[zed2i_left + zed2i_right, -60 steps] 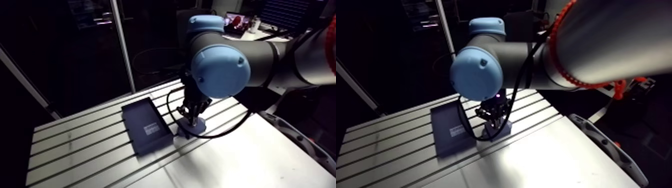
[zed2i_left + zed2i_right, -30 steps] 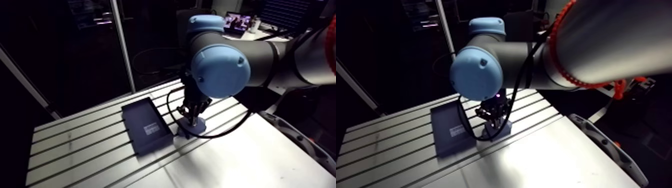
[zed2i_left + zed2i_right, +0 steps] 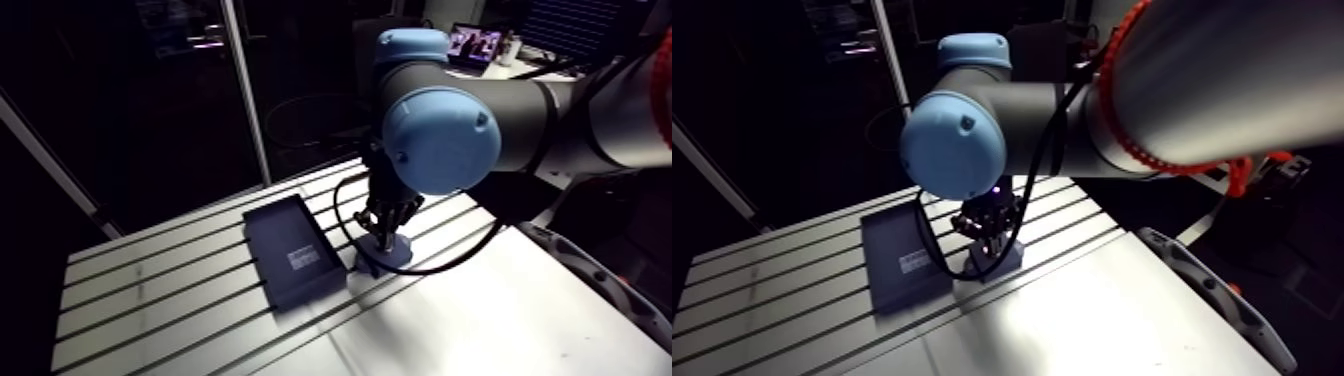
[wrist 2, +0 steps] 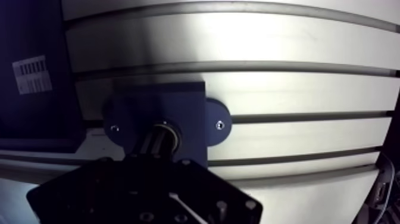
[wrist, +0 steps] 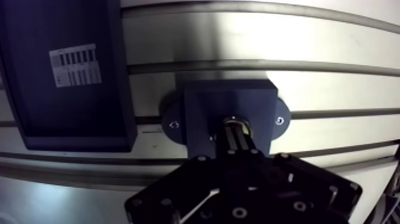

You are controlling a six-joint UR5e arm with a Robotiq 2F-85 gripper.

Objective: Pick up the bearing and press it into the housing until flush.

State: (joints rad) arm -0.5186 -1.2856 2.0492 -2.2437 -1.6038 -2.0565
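Observation:
The dark blue housing [image 5: 205,104], a block with two round screw ears, sits on the slotted table [image 5: 333,42] directly under my gripper [image 5: 236,130]. In the wrist view the two fingers [image 5: 232,143] stand pressed together, their tips down on a pale metal ring, the bearing [image 5: 236,122], which sits in the housing's bore. How deep the bearing sits is hidden by the fingers. In the arm view the gripper [image 3: 383,238] points straight down onto the housing [image 3: 392,254].
A flat dark blue box [image 3: 292,255] with a white label [image 5: 74,65] lies on the table close beside the housing. Table slots [image 5: 333,67] run across under both. Bare table [image 3: 150,300] extends past the box.

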